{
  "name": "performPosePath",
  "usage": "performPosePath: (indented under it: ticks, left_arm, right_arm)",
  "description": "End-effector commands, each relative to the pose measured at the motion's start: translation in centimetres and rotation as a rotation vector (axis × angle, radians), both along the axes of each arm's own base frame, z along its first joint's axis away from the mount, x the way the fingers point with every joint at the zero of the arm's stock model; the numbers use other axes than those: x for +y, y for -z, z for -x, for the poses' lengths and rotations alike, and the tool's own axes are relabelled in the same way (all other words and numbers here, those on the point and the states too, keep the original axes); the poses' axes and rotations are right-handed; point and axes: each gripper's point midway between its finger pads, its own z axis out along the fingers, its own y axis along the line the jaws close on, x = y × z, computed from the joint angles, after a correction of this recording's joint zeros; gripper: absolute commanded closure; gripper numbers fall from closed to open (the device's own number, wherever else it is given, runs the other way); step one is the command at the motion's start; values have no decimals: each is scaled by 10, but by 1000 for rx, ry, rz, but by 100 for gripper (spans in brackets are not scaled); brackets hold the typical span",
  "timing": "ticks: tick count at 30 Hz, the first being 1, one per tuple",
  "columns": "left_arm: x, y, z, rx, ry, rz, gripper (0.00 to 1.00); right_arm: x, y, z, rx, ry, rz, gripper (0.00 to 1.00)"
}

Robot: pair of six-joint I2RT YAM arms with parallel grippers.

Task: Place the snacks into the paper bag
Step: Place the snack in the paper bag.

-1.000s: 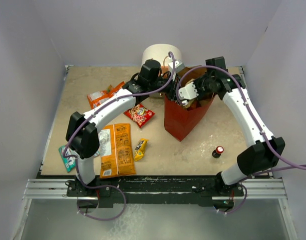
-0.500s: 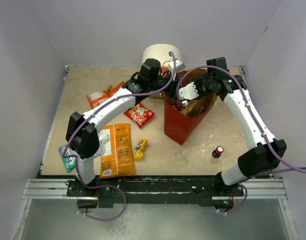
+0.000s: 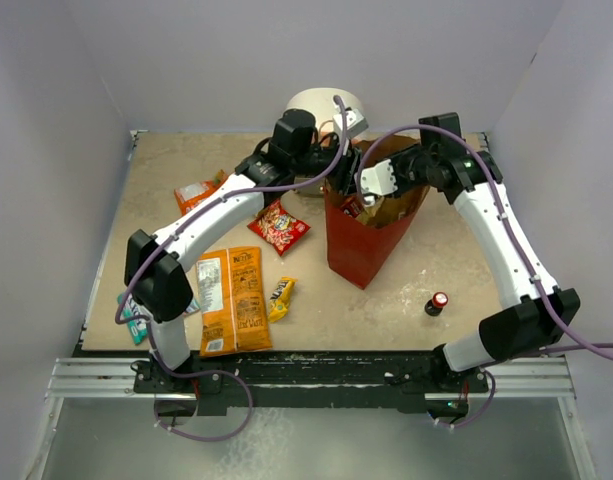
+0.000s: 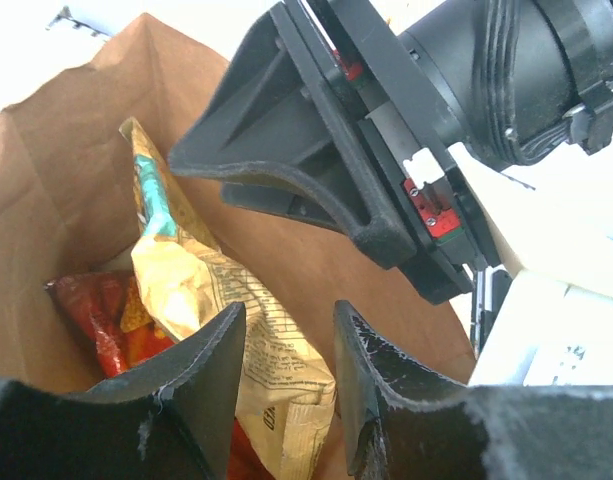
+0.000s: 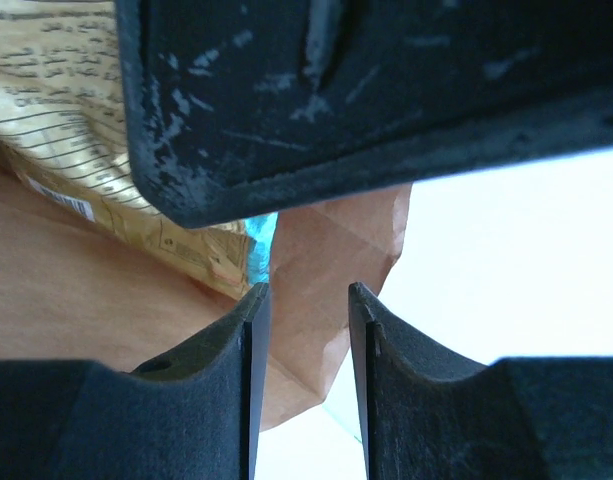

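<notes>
Left end effector [image 4: 286,330]: jaws part-open, empty, over mouth of paper bag [image 4: 46,170]. Inside, below it: tan chip bag [image 4: 201,290], print illegible; red packet [image 4: 91,310]. Right end effector [image 5: 308,300]: narrow gap, empty, at bag rim. Orange chip bag [image 3: 236,300] on desk [image 3: 396,300], well apart from both.

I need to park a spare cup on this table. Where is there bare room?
Free: the front strip between the yellow bar and the small bottle, and the patch right of the paper bag, behind that bottle. Crowded: the left half, where the orange chip bag, the red packet and a small orange packet lie.
</notes>
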Motion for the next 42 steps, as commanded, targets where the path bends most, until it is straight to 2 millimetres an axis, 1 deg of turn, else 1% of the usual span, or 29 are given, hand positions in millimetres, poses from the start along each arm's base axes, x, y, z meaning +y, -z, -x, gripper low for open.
performPosePath:
  ticks: [1, 5, 6, 10, 14, 18, 21, 25, 30, 33, 36, 42]
  left_arm:
    - [11, -52, 16, -121, 18, 55, 56]
    - [13, -45, 3, -113, -49, 16, 51]
    - [13, -41, -4, -111, -78, 0, 49]
    - [14, -23, -20, -83, -140, -73, 43]
    - [12, -4, -20, -30, -133, -118, 40]
    - [6, 6, -15, 13, -112, -130, 37]
    - [5, 14, -16, 43, -120, -153, 38]
    - [6, 25, -16, 70, -126, -184, 43]
    - [2, 31, -5, 104, -69, -184, 59]
    - [-1, 36, 3, 132, -23, -185, 65]
    - [-2, 36, 9, 137, 13, -181, 72]
    - [-2, 33, 14, 97, 67, -204, 84]
  right_arm:
    - [2, -32, -3, -15, 105, -171, 62]
    - [12, -41, 5, -1, 109, -274, 62]
    - [14, -43, 6, -3, 112, -298, 62]
    - [11, -55, 9, -54, 142, -347, 62]
    - [5, -65, 18, -89, 172, -372, 62]
    - [-2, -70, 25, -109, 208, -386, 62]
    - [-7, -73, 30, -119, 235, -402, 61]
    - [-9, -79, 41, -127, 247, -441, 61]
    - [-8, -80, 50, -125, 246, -466, 61]
    - [-8, -77, 52, -122, 249, -472, 61]
    - [-8, -75, 52, -123, 251, -476, 60]
    - [-5, -75, 47, -110, 272, -521, 60]
